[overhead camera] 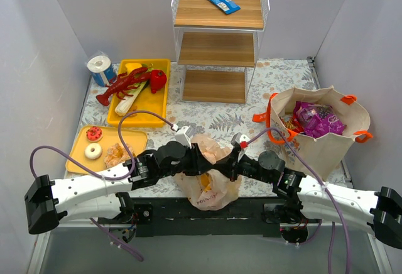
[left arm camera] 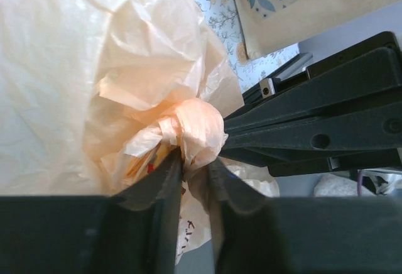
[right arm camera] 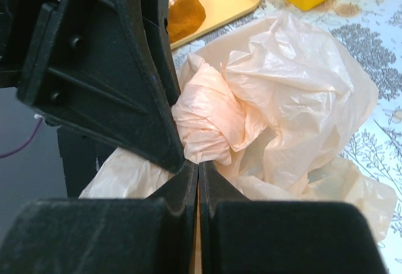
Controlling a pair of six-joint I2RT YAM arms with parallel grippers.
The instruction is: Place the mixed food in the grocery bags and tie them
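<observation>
Nearest the lens are the dark fingers of the left gripper (left arm camera: 195, 168), narrowed to a slim gap with a twist of the peach carrier bag (left arm camera: 75, 66) pinched in it. The right gripper (right arm camera: 198, 172) has its fingers pressed together, a sliver of the same film in the seam. Both tips meet at the bag's bunched knot (right arm camera: 204, 120).

A wire shelf unit (overhead camera: 218, 41) stands at the back of the floral table (overhead camera: 213, 120), with a blue packet (overhead camera: 221, 0) on its top board. The beige tote (overhead camera: 333, 151) stands upright at the right, a purple snack packet (overhead camera: 317, 120) showing in its mouth. The peach carrier bag slumps at the near edge between the arms, well apart from the tote. At left, a yellow tray (overhead camera: 160, 107) holds a red toy lobster (overhead camera: 122, 84). Nearer, a flatter tray (overhead camera: 135, 139) holds doughnuts (overhead camera: 93, 151).
</observation>
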